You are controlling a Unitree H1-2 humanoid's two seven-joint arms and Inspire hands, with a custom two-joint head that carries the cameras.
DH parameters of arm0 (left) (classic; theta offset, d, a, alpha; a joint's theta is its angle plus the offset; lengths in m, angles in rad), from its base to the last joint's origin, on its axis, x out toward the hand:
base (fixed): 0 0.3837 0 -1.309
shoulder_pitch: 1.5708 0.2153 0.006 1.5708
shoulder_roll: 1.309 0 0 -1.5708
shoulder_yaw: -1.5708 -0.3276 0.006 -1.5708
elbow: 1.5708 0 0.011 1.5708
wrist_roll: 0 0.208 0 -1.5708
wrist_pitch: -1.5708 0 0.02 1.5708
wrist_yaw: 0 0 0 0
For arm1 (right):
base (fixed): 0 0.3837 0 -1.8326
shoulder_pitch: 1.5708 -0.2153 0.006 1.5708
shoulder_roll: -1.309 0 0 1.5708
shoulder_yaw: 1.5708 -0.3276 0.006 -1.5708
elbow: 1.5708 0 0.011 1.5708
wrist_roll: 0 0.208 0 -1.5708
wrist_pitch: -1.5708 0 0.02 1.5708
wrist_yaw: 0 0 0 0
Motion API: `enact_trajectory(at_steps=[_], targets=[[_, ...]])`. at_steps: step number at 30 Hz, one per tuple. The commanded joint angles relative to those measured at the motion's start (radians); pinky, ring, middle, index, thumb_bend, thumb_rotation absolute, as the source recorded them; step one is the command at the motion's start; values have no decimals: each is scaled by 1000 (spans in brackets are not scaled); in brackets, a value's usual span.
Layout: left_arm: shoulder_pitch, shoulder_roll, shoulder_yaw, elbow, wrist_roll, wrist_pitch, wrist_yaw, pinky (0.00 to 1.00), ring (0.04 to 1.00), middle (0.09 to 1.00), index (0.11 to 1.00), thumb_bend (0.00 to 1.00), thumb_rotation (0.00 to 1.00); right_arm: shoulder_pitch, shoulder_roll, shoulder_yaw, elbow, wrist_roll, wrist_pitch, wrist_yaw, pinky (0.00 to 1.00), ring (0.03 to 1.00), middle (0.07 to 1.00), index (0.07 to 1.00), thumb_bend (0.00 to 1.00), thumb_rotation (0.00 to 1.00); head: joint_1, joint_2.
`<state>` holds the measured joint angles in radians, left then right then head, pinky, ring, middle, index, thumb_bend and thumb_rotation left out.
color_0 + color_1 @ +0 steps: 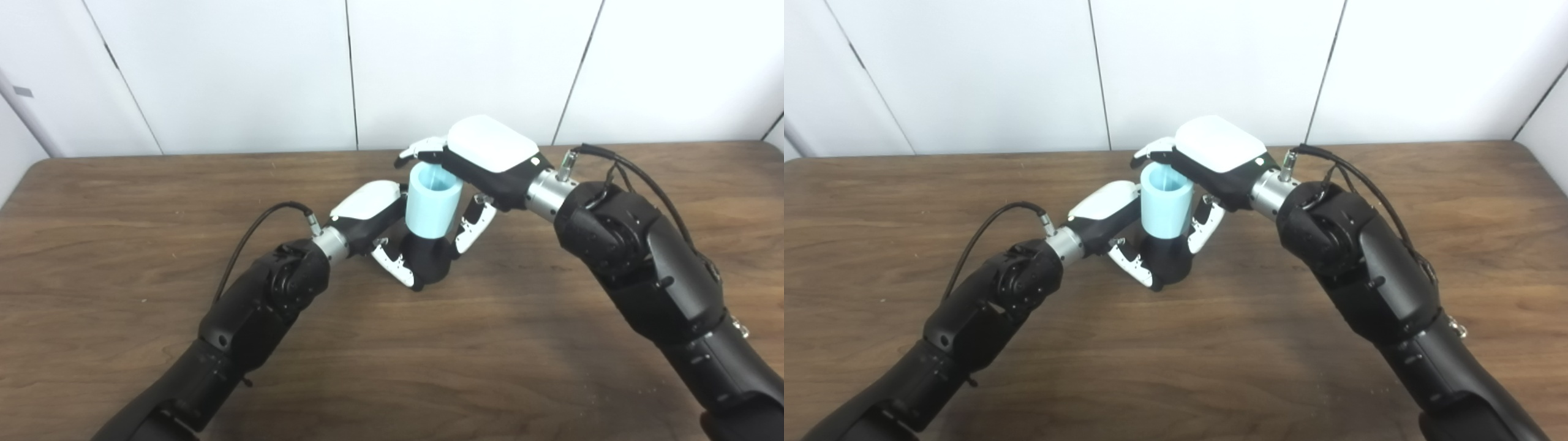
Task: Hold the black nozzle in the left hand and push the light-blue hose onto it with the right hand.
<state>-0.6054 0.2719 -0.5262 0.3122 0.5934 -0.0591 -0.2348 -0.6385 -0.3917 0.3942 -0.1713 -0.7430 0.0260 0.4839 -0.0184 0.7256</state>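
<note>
The black nozzle [427, 259] stands upright near the middle of the wooden table [122, 202]. My left hand [373, 214] is shut on it from the left, fingers wrapped round its lower body. The light-blue hose [433, 202], a short open tube, sits on top of the nozzle, tilted slightly. My right hand [484, 153] is opening around the hose from the right and above, fingers over its far rim and thumb down its right side. The same scene shows in the right eye view: nozzle [1165, 260], hose [1166, 205], left hand [1105, 208], right hand [1216, 147].
White wall panels [245, 73] stand behind the table's far edge. Black cables loop off both wrists, over the table beside the forearms.
</note>
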Motion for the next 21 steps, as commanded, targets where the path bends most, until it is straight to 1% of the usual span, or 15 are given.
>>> enact_trajectory(at_steps=[1,3,6,7,9,11,17,21], targets=[[22,48,-22,64,79,50,-34,1000,615,482,489,526,0,-36,-13,-31,-39,-20,-20,-29,776,962,996,978,940,198,-1,1],[21,48,-25,64,82,54,-34,1000,616,479,491,526,0,-40,-13,-44,-48,-21,-20,-32,816,989,1000,996,945,219,-1,0],[21,48,-26,62,84,60,-36,1000,616,478,492,526,0,-44,-10,-62,-56,-8,-14,-18,877,999,1000,1000,964,245,0,-2],[21,49,-26,60,84,61,-36,1000,615,478,492,526,0,-45,-10,-66,-63,1,-6,-4,889,1000,1000,1000,968,250,0,-2],[21,49,-28,60,85,62,-38,1000,612,478,492,526,0,-45,-17,-71,-84,19,8,33,950,1000,1000,1000,989,286,0,-2],[21,52,-28,60,85,61,-38,1000,615,478,492,526,0,-43,-27,-74,-103,39,5,60,988,1000,1000,1000,999,328,7,-1],[21,57,-28,55,84,64,-44,1000,616,475,494,526,0,-41,-63,-90,-125,120,-24,106,1000,1000,1000,1000,1000,379,1,0],[18,55,-27,57,82,66,-45,1000,611,473,495,526,0,-33,-76,-91,-148,135,-21,125,1000,1000,1000,1000,1000,381,2,0]])
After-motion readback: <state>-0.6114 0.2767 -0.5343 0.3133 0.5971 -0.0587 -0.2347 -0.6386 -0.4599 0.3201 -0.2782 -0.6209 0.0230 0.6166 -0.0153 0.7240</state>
